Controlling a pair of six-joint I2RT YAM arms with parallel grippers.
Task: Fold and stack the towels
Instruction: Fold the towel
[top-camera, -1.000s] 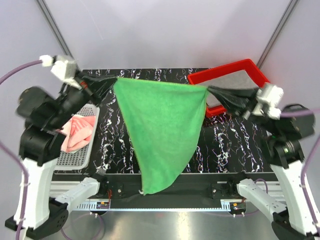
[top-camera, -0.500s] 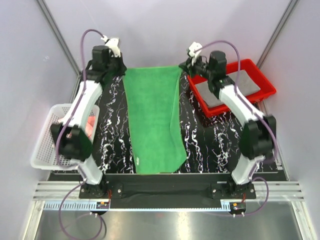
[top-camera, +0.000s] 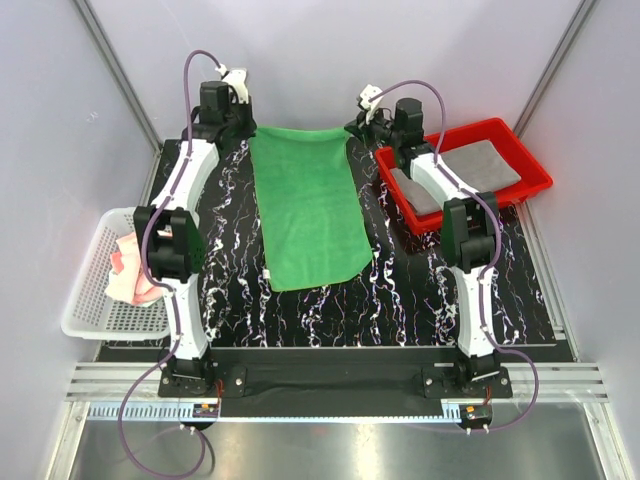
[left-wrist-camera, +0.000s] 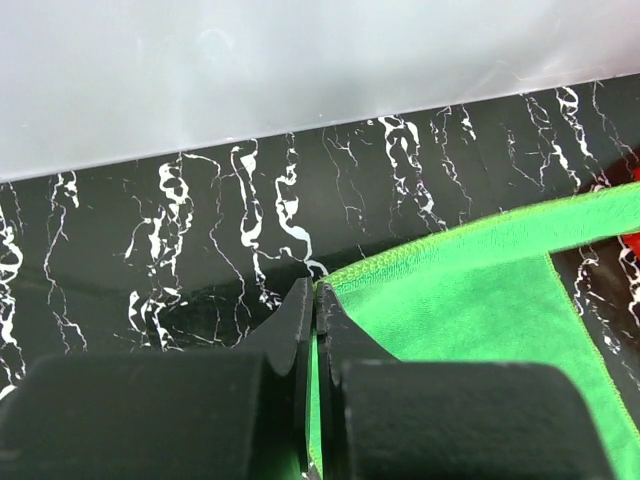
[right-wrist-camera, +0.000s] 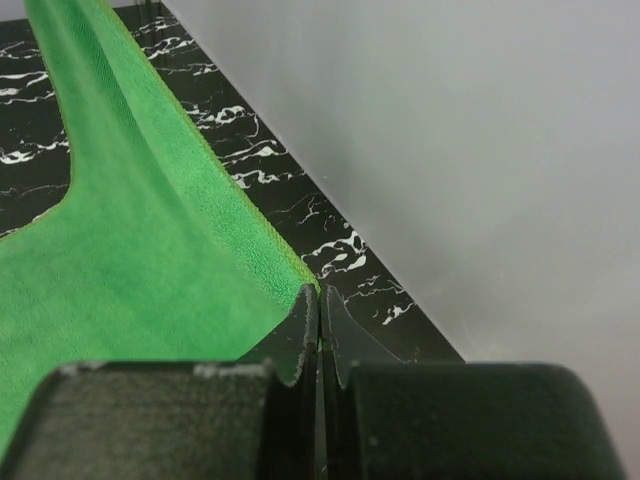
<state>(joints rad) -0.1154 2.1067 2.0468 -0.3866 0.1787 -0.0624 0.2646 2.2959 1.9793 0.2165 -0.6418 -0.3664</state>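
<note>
Only the top view shows the whole layout: green towel (top-camera: 307, 212) spread long down the table (top-camera: 420, 290), grey towel (top-camera: 478, 165) in the red tray (top-camera: 535, 178), pink towel (top-camera: 130, 268) in the basket (top-camera: 85, 300). My wrist cams just see corners. The green one's flat but for its raised far end, near end rounded and a bit uneven. My left gripper (left-wrist-camera: 315, 300) is pinched tight on its far-left corner, my right gripper (right-wrist-camera: 320, 305) clamped on the far-right corner, both at the table's far edge.
</note>
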